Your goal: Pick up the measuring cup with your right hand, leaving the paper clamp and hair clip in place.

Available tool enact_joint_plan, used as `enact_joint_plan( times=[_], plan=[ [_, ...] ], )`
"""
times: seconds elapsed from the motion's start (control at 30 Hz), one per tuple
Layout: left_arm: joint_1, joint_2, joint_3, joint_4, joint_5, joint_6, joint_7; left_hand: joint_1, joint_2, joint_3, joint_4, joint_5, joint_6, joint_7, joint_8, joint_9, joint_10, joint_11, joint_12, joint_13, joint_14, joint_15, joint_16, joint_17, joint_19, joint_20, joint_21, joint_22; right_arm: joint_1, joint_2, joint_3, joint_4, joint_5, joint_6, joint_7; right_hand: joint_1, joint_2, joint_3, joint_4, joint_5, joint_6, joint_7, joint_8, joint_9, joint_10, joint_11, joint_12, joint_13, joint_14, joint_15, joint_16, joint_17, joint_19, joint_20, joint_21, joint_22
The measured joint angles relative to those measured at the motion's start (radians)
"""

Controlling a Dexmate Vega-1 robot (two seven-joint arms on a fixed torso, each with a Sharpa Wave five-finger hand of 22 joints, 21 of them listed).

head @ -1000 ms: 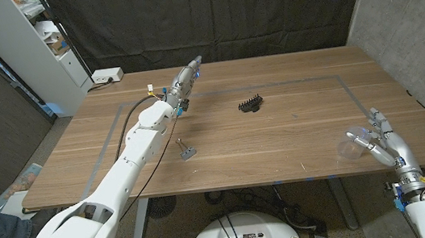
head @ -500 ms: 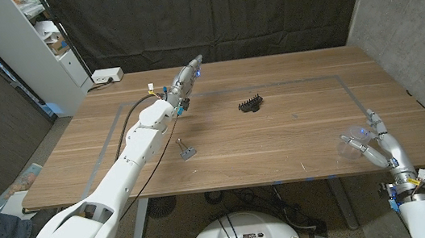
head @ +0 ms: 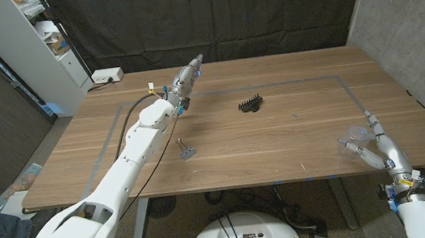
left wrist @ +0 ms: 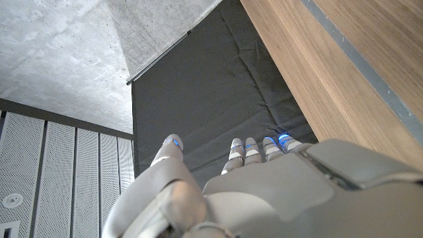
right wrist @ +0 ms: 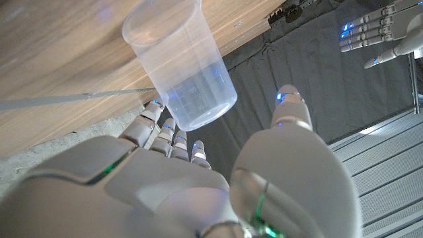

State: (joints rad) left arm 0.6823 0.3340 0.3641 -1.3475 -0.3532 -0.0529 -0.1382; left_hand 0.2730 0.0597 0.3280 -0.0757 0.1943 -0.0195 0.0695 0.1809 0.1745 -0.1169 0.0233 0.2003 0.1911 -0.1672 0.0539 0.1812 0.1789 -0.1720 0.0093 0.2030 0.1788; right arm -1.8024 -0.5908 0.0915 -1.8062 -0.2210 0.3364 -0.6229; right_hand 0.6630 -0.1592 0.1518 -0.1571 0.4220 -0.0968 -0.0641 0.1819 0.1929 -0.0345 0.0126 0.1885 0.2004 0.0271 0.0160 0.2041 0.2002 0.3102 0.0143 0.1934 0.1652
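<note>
Head view has the clear cup point(head: 353, 141) standing near the table's point(head: 296, 137) front right edge, with the right hand point(head: 372, 146) just beside it, fingers point(right wrist: 165, 129) spread and nothing yet held; from the wrist, faint graduation marks show on the cup's wall, too blurred to read. Nothing stands between hand and cup. Well apart, the black hair clip point(head: 251, 104) lies mid-table and the paper clamp point(head: 186, 149) toward the front left. Left hand point(head: 186, 80) reaches out over the far side, fingers straight, empty. A white box point(head: 106, 76) sits at the far left corner.
</note>
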Motion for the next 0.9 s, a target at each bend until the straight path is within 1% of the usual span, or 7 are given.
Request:
enact_joint_plan(
  times=[0.27,0.33,0.43,0.53,0.7,0.8,0.9],
  plan=[
    [0.001,0.002,0.004,-0.010,0.003,0.006,0.004,-0.004,0.004,0.000,0.000,0.000,0.003,-0.003,0.000,0.000,0.000,0.000,0.000,0.000,0.000,0.000,0.000,0.000,0.000,0.008,0.000,0.000,0.005,-0.017,-0.015,0.010,-0.013,-0.028,-0.032,0.013,0.006,0.000,0.000,0.007,0.000,0.000,0.000,0.000,0.000,0.000,0.005,0.000,0.000,0.000,0.000,0.000,0.009,0.002,0.000,0.000],
    [0.001,0.002,0.005,-0.010,0.003,0.007,0.004,-0.005,0.005,0.000,0.000,0.000,0.004,-0.004,0.000,0.000,0.000,0.000,0.000,0.000,0.000,0.000,0.000,0.000,0.002,0.009,0.000,0.000,0.007,-0.021,-0.018,0.012,-0.013,-0.029,-0.033,0.014,0.007,0.000,0.000,0.007,0.000,0.000,0.008,0.000,0.000,0.000,0.005,0.000,0.000,0.000,0.000,0.000,0.009,0.002,0.000,0.000],
    [0.001,0.002,0.007,-0.012,0.004,0.008,0.005,-0.005,0.005,0.000,0.000,0.000,0.004,-0.004,0.000,0.000,0.000,0.000,0.000,0.000,0.000,0.000,0.000,0.000,0.002,0.009,0.000,0.000,0.010,-0.026,-0.024,0.015,-0.013,-0.034,-0.043,0.018,0.011,-0.004,0.004,0.011,0.000,0.000,0.008,0.000,0.000,0.000,0.005,0.000,0.000,0.000,0.000,0.000,0.009,0.002,0.000,0.000],
    [0.001,0.001,0.007,-0.012,0.004,0.008,0.006,-0.005,0.005,-0.002,-0.002,0.000,0.004,-0.004,0.000,0.000,0.000,0.000,0.000,0.000,0.000,0.000,0.000,0.000,0.002,0.009,0.000,0.000,0.014,-0.030,-0.029,0.019,-0.013,-0.034,-0.050,0.023,0.006,-0.004,0.004,0.012,0.000,0.000,0.008,0.000,0.006,-0.002,0.005,0.000,0.001,-0.001,0.000,0.000,0.012,0.005,0.000,0.000],
    [0.002,0.001,0.008,-0.012,0.004,0.011,0.007,-0.005,0.005,-0.004,-0.004,0.000,0.004,-0.004,0.000,0.000,0.000,0.000,0.000,0.000,0.000,0.000,0.000,0.000,0.002,0.009,0.000,0.000,0.023,-0.039,-0.039,0.027,-0.012,-0.034,-0.056,0.028,0.011,-0.004,0.004,0.015,0.004,0.004,0.008,0.000,0.008,0.000,0.013,0.000,0.009,-0.002,0.000,0.000,0.012,0.005,0.000,0.000],
    [0.002,0.001,0.009,-0.012,0.005,0.014,0.007,-0.005,0.005,-0.004,-0.004,0.000,0.004,-0.004,0.000,0.000,0.000,0.000,0.000,0.000,0.000,0.000,0.000,0.000,0.002,0.009,0.000,0.000,0.028,-0.042,-0.044,0.030,-0.009,-0.034,-0.060,0.035,0.018,-0.004,0.004,0.015,0.009,0.009,0.015,0.000,0.014,-0.005,0.013,0.000,0.011,0.000,0.000,0.000,0.016,0.009,0.000,0.000],
    [0.002,0.000,0.010,-0.012,0.005,0.014,0.008,-0.005,0.005,-0.004,-0.004,0.000,0.004,-0.004,0.000,0.000,0.000,0.000,0.000,0.000,0.000,0.000,0.000,0.000,-0.002,0.013,0.000,0.000,0.033,-0.047,-0.050,0.034,-0.006,-0.034,-0.064,0.039,0.013,-0.004,0.004,0.022,0.016,0.011,0.015,0.000,0.020,-0.002,0.013,0.000,0.018,-0.004,0.005,0.000,0.016,0.009,0.000,0.000]
  ],
)
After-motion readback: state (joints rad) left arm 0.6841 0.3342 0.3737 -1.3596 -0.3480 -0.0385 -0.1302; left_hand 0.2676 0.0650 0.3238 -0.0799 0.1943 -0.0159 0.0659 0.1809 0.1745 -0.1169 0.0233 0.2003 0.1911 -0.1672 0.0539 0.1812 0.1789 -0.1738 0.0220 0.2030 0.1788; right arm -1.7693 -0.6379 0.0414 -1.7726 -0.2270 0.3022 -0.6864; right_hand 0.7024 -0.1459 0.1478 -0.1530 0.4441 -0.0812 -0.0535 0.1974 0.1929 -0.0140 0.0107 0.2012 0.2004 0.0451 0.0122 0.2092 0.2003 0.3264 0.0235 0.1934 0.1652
